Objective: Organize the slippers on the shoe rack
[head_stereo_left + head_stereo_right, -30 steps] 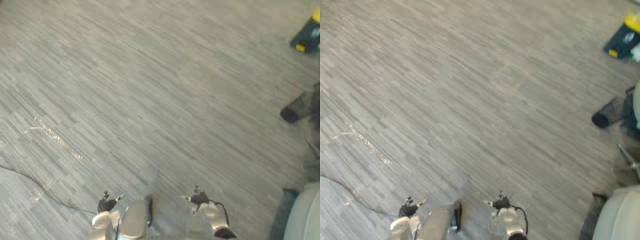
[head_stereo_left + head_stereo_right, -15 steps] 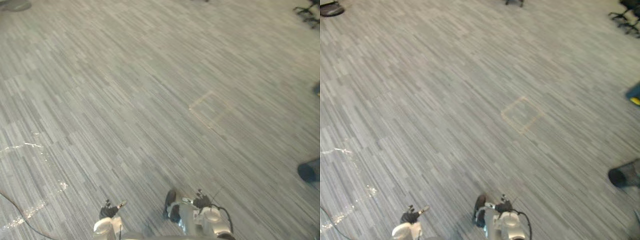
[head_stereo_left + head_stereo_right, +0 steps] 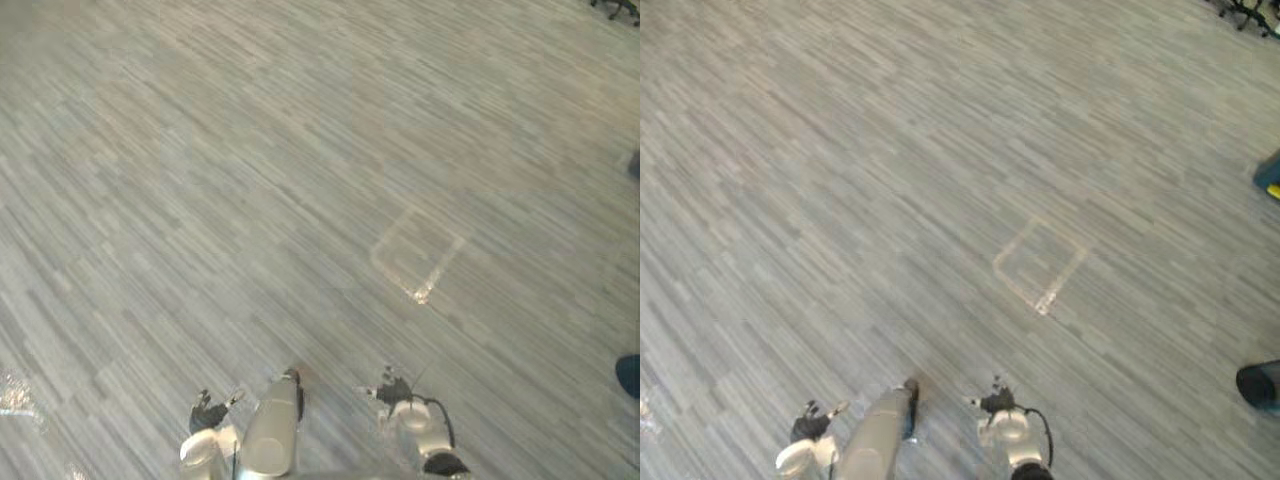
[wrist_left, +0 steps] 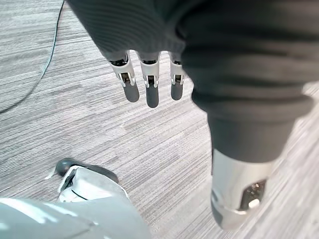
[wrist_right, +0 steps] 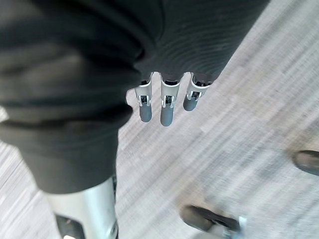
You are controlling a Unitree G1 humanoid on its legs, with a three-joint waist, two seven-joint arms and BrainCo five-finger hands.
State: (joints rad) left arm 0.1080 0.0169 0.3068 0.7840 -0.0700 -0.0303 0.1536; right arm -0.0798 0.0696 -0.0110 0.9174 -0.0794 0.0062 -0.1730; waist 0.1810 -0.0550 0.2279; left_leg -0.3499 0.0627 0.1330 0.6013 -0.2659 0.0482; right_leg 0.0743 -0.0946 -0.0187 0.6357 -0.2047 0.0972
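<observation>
Two hands hang over the floor, left hand and right hand both straight-fingered, empty; one seemingly taped square.

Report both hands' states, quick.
Left hand: open, fingers straight, holding nothing.
Right hand: open, fingers straight, holding nothing.

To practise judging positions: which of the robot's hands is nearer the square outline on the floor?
The right hand, almost in line with the square outline; the left hand hangs farther off to the side.
</observation>
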